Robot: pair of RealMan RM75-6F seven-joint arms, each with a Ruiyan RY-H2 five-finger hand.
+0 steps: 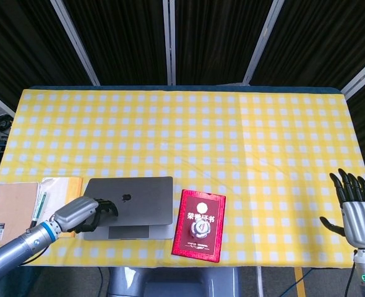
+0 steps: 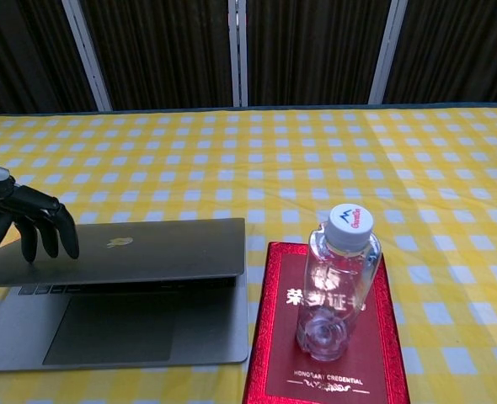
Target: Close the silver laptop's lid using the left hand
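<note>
The silver laptop (image 1: 130, 200) (image 2: 139, 252) lies near the table's front left, its lid lowered almost flat with a thin gap over the palm rest. My left hand (image 1: 86, 213) (image 2: 21, 223) presses on the lid's left edge, dark fingers curled down onto it. At the far right front my right hand (image 1: 356, 207) is held level, fingers spread, holding nothing; the chest view does not show it.
A red certificate book (image 1: 200, 225) (image 2: 324, 337) lies right of the laptop with a clear water bottle (image 2: 339, 282) standing on it. A brown notebook (image 1: 10, 210) and a yellow booklet (image 1: 59, 189) with a pen lie left of the laptop. A yellow checked cloth (image 1: 232, 142) covers the table.
</note>
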